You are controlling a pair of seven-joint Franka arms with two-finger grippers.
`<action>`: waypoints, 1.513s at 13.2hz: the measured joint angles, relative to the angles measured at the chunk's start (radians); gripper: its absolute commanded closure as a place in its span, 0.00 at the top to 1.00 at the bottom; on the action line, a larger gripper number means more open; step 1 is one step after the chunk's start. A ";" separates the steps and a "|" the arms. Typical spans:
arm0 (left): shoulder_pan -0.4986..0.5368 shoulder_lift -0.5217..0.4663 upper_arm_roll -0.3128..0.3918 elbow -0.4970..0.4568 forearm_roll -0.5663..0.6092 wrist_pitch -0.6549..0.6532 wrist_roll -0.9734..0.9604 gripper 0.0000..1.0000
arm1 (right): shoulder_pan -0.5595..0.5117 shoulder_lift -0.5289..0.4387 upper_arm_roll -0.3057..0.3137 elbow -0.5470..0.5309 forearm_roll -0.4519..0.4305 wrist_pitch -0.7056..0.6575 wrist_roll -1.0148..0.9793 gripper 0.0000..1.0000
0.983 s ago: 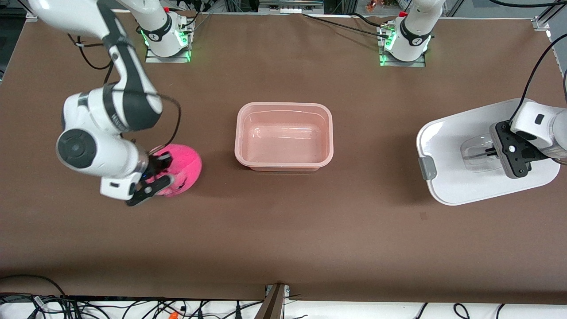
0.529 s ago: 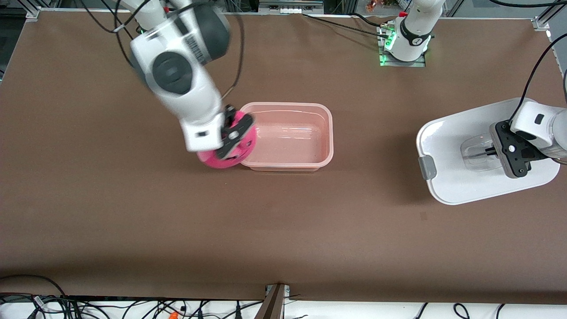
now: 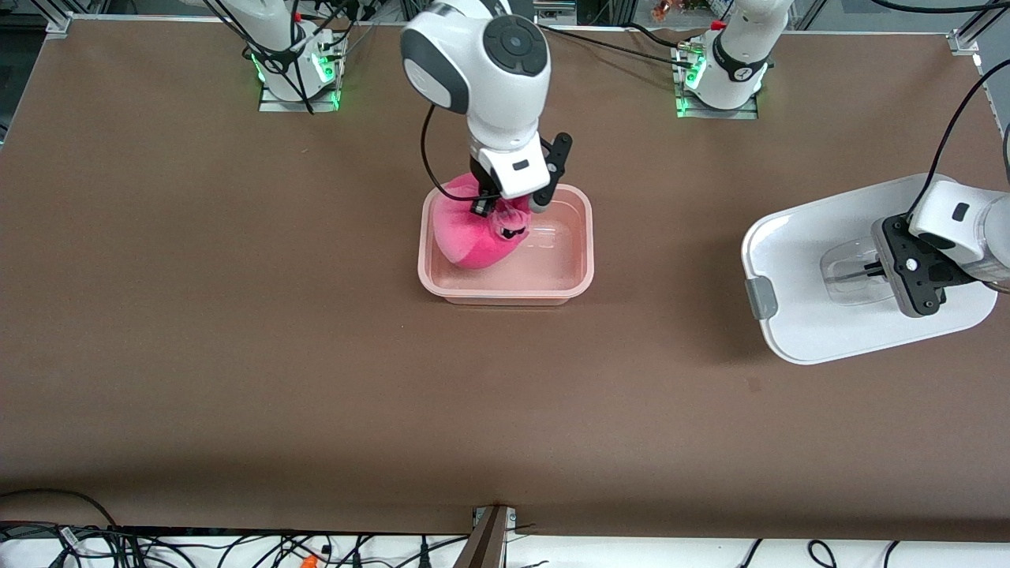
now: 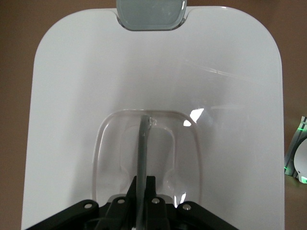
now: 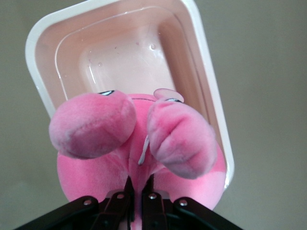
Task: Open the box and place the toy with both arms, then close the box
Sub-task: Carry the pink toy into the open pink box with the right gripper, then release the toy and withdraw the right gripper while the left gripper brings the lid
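The pale pink box base [image 3: 582, 237] stands open at the table's middle. My right gripper [image 3: 495, 213] is shut on the hot-pink plush toy [image 3: 473, 241] and holds it over the base's end toward the right arm. In the right wrist view the toy [image 5: 139, 139] hangs from my right gripper [image 5: 139, 184] above the base [image 5: 43, 62]. The white lid [image 3: 797, 252] is held in the air toward the left arm's end. My left gripper [image 3: 876, 268] is shut on the lid's handle [image 4: 143, 143] in the clear recess; a grey clip [image 4: 151, 14] shows at the lid's edge.
The brown table [image 3: 316, 379] spreads wide around the box base. Cables [image 3: 237, 548] run along the table's edge nearest the front camera. The arms' bases [image 3: 296, 71] stand with green lights at the edge farthest from that camera.
My right arm has lifted the toy from the table toward its end and carried it over the box base. The left gripper and the lid have not moved.
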 measured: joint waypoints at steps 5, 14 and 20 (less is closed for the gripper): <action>0.000 0.000 0.000 0.000 0.000 -0.003 0.000 0.00 | 0.017 0.107 -0.002 0.000 -0.085 0.059 0.000 0.04; 0.000 0.000 0.000 0.000 0.000 -0.005 0.000 0.00 | 0.059 0.197 -0.005 0.007 -0.166 0.217 0.197 1.00; -0.001 0.000 -0.001 -0.001 0.000 -0.005 0.001 0.00 | -0.096 0.022 -0.046 0.076 -0.115 0.210 0.238 1.00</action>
